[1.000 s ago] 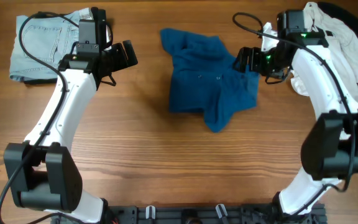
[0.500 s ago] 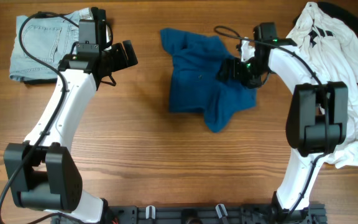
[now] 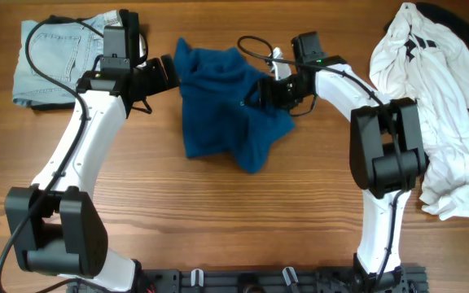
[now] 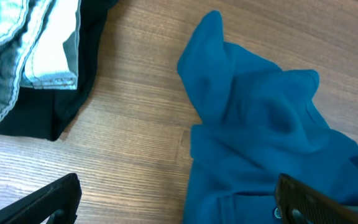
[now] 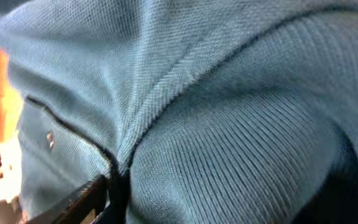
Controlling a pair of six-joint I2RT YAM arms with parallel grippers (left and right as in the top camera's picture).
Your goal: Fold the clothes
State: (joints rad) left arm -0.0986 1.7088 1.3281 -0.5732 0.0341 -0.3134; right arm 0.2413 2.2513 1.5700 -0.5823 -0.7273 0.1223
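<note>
We look down on a wooden table (image 3: 218,220), warm brown, its grain running left to right (darker streaks show toward the front). A black rail (image 3: 218,285) lines its near edge. Light falls evenly; shadows are soft.

Wooden table (image 3: 218,212); black mounting rail (image 3: 243,282) along near edge.

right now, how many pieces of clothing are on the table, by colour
deep blue garment: 1
light-blue denim shorts: 1
white garment with black marks: 1
total: 3
some black fabric shows under the shorts; can't tell if it's a separate garment, so not counted
</note>
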